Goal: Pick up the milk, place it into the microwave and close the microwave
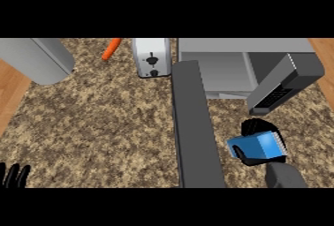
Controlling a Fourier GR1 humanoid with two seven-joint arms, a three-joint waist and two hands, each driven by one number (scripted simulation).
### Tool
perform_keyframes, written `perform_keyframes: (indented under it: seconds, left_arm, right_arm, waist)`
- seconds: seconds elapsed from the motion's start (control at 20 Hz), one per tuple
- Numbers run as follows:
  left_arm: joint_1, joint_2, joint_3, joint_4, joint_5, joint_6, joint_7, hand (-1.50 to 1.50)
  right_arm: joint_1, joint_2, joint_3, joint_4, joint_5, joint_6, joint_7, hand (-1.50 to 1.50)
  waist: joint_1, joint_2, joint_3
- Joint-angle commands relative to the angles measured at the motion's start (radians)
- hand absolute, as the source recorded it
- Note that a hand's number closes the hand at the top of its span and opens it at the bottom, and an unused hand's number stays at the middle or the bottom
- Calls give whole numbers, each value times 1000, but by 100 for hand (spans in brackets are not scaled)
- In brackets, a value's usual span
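Observation:
The milk (257,146) is a blue carton with a white end, held above the counter at the lower right. My right hand (259,128) is shut on it, black fingers curling over its top and under its lower left corner. The microwave (228,66) stands at the back right with its cavity facing me. Its door (194,128) is swung open and runs as a long dark slab from the cavity toward the front edge, just left of the carton. My left hand (13,175) rests at the lower left corner with its fingers up and straight.
A white toaster (152,57) stands left of the microwave, with an orange carrot (111,48) beside it. A grey rounded appliance (39,59) fills the back left. A dark control panel block (287,81) juts out at the microwave's right. Wooden edges border the speckled counter (98,128).

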State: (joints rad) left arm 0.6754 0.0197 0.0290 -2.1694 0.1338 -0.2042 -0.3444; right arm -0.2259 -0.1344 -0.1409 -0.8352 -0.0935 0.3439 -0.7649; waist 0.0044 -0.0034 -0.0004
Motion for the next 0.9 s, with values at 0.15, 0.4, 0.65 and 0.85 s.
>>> perform_keyframes:
  seconds: [0.15,0.4,0.65,0.85]
  left_arm:
    - [12,6,53,28,31,-22,-25,-150]
    - [-68,10,78,53,56,-20,21,-150]
    - [41,15,95,-15,76,-86,-2,-150]
    - [-21,40,183,28,156,-110,23,-150]
  right_arm:
    - [219,113,124,-448,-15,-55,191,150]
    - [324,128,165,-698,-77,-103,406,150]
    - [228,134,300,-771,-95,-342,541,150]
    - [163,134,336,-742,-55,-416,521,150]
  waist:
    - [-16,-4,-2]
    - [-11,0,0]
    - [5,1,0]
    - [5,3,0]
